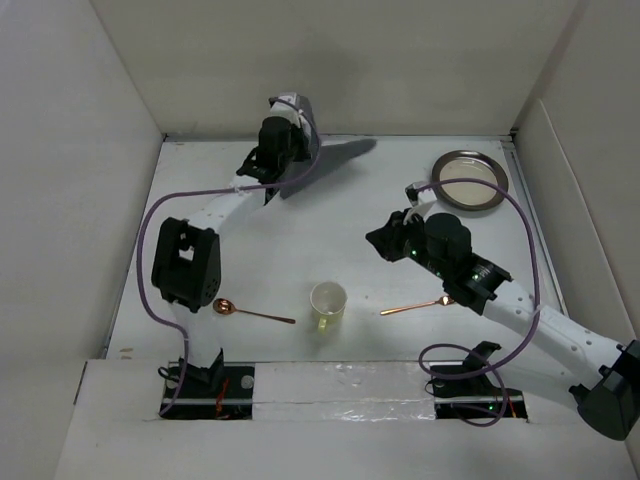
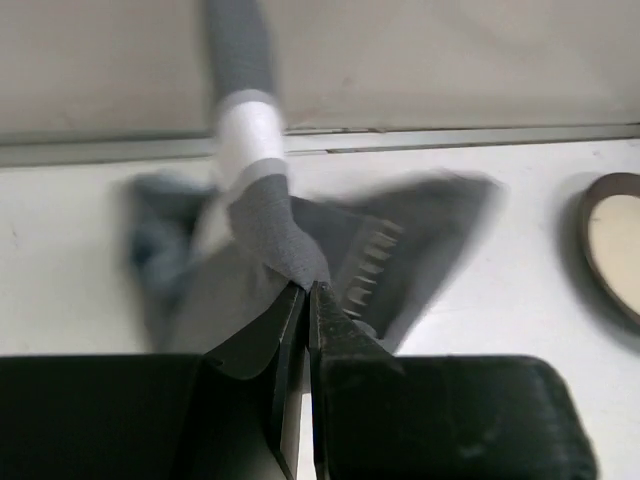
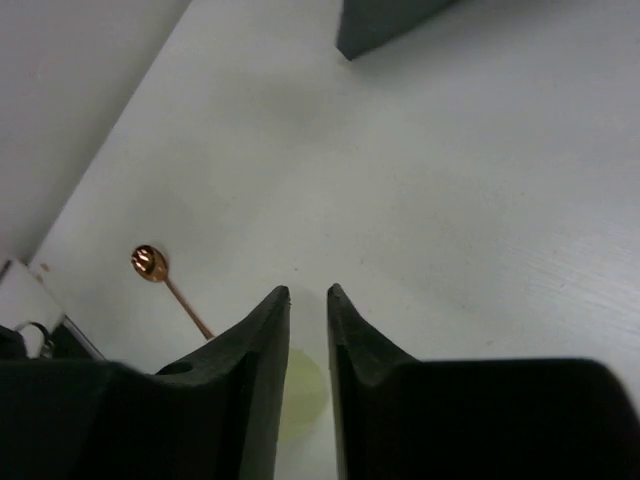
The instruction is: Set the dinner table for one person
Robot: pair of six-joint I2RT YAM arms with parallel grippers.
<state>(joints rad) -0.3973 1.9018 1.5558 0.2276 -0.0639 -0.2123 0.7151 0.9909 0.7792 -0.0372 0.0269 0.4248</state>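
Pinching a fold of the grey cloth mat [image 2: 262, 235], the left claw [image 2: 305, 292] is clenched and holds it raised off the white bench [image 1: 330, 225] at the far side, probably to spread it as a placemat. The right claw [image 3: 308, 295] hovers mid-bench, narrowly parted and empty, ready to help.

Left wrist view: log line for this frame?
left gripper: shut on cloth mat, far side | right gripper: narrow gap, empty | cup, spoon: near edge of dinner table
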